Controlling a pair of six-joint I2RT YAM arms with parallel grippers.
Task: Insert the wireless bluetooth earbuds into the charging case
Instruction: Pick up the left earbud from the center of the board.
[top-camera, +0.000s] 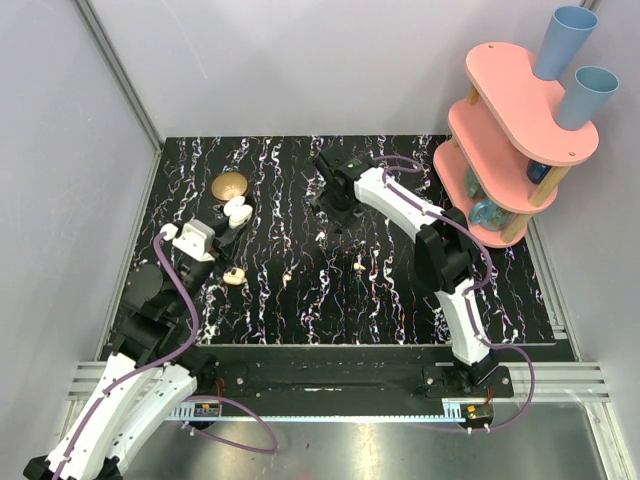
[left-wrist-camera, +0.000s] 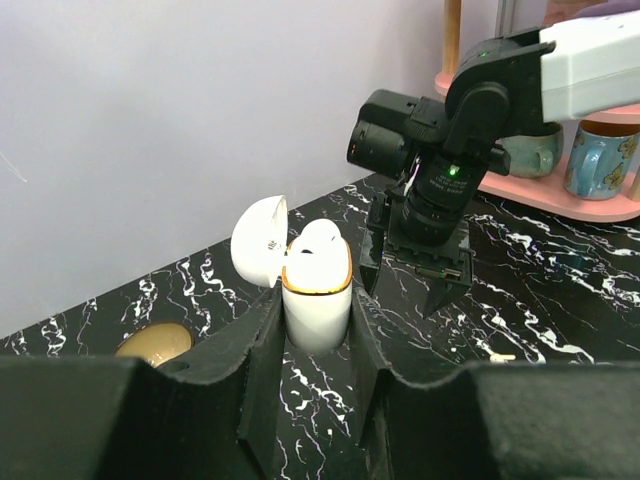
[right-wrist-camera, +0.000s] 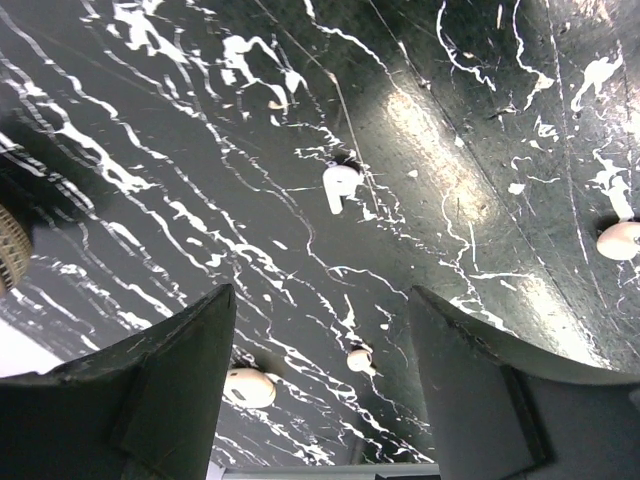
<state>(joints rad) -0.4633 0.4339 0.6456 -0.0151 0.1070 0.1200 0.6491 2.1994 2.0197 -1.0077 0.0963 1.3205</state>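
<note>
Left fingers (left-wrist-camera: 262, 372) pinch one charging case (left-wrist-camera: 316, 302); right fingers (right-wrist-camera: 170, 392) spread above one earbud (right-wrist-camera: 340, 184).

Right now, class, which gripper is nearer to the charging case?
Left. The left gripper clamps the open charging case. The right gripper hangs open farther right over the table, above a loose earbud, apart from the case.

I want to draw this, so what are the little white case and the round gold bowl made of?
The charging case looks like glossy white plastic, smooth and shiny, with a gold-coloured rim. The bowl looks like brass-coloured metal from its golden sheen, though it could be painted.
</note>
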